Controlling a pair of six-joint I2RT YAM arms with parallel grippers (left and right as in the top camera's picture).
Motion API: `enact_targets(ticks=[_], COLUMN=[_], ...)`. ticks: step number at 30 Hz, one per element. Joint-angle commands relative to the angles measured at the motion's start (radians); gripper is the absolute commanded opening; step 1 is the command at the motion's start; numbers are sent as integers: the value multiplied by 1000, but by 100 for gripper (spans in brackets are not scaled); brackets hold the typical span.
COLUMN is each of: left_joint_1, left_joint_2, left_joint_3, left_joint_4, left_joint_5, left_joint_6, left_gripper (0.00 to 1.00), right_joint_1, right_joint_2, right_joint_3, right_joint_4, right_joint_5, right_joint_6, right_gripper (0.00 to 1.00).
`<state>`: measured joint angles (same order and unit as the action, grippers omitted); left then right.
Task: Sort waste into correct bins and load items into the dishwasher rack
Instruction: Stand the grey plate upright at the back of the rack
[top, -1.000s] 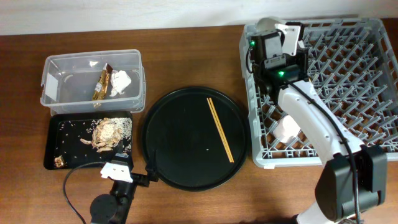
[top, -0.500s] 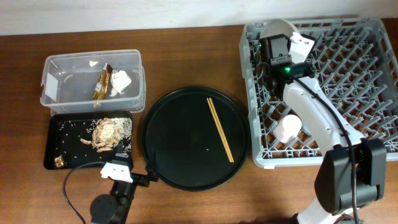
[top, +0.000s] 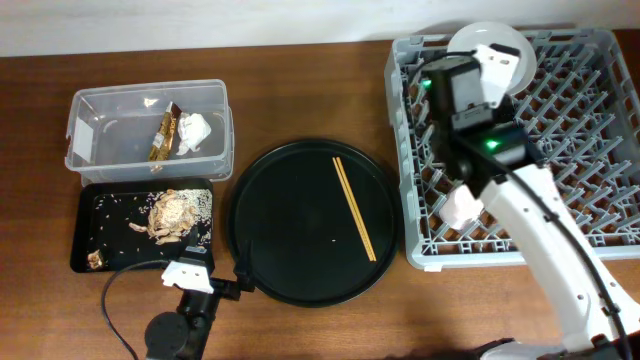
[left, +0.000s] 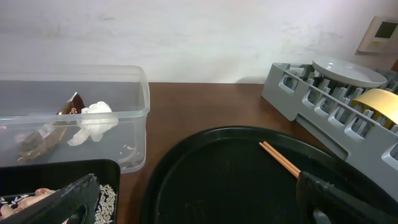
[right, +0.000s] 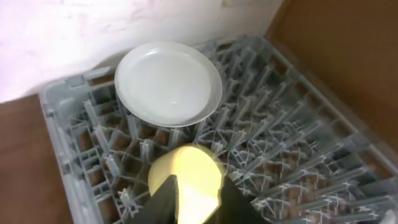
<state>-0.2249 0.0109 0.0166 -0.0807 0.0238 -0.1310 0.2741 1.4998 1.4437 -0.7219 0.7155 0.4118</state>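
Right gripper (right: 196, 182) was empty above the small yellow bowl (right: 186, 163), a dark finger on each side of its lower edge. The bowl was tilted at the dishwasher rack (right: 298, 155), low in the middle of the right wrist view; whether the bowl touched the pegs could not be told. Just beyond it, the pale grey-green plate (right: 168, 84) lay across the pegs in the rack's corner. Lower in the rack, seen from overhead, a pale cup (top: 462, 207) sat beside the arm. Left of the rack, the wooden chopsticks (top: 353, 208) lay together on the round black tray (top: 290, 230). At far left, the clear box (top: 105, 150) held the snack wrapper (top: 163, 135) and tissue (top: 196, 130). The shallow black tray (top: 95, 235) below it held the food scraps (top: 172, 213). Left gripper (left: 198, 180) had its fingers spread wide, holding nothing.
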Motion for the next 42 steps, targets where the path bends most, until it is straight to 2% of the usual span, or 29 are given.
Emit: enact_targets(ticks=[1,3,5,6,9,11,12,15,17,18,20,21,24,27,28,30,31,34,37,41,42], left_joint_1=[-1,-1,-1,-1,-1,-1,-1,-1,-1,-1,-1,-1,-1,-1,-1,-1,-1,-1,-1,-1,-1], left_joint_2=[-4,-4,-4,-4,-4,-4,-4,-4,-4,-4,-4,-4,-4,-4,-4,-4,-4,-4,-4,-4,-4], left_joint_3=[-8,-8,-8,-8,-8,-8,-8,-8,-8,-8,-8,-8,-8,-8,-8,-8,-8,-8,-8,-8,-8], left_joint_4=[1,1,1,1,1,1,1,1,1,1,1,1,1,1,1,1,1,1,1,1,1], left_joint_5=[7,6,7,6,7,6,6,7,7,6,6,6,6,7,7,6,6,7,7,6,6], left_joint_6=[13,13,13,13,13,13,13,13,13,13,13,13,13,13,13,13,13,13,13,13,13], left_gripper=[99,99,99,99,100,99,99,99,99,99,99,99,99,99,99,99,99,99,99,99,99], right_joint_1=[-262,-474,-553,-570,-569,-569,-569,-569,-569,-569,-569,-569,-569,-563,-554,-463,-387,-200,-101,-33,-6], right_joint_2=[25,116,260,331,459,471,481,504,507,523,554,552,516,365,312,187,162,214,311,409,410], right_joint_3=[9,10,10,10,10,10,10,10,10,10,10,10,10,10,10,10,10,10,10,8,8], right_joint_4=[40,101,194,229,291,333,346,425,433,452,461,464,440,356,334,328,347,521,691,662,666], right_joint_5=[-558,-853,-1016,-1080,-1104,-1059,-1010,-982,-878,-872,-859,-849,-849,-814,-743,-420,-175,264,362,373,402], right_joint_6=[10,7,8,8,89,179,241,285,309,312,301,284,185,-24,-87,-305,-441,-752,-981,-991,-980], right_gripper=[41,46,71,79,79,72,64,57,52,42,7,4,4,4,4,4,4,4,4,4,43])
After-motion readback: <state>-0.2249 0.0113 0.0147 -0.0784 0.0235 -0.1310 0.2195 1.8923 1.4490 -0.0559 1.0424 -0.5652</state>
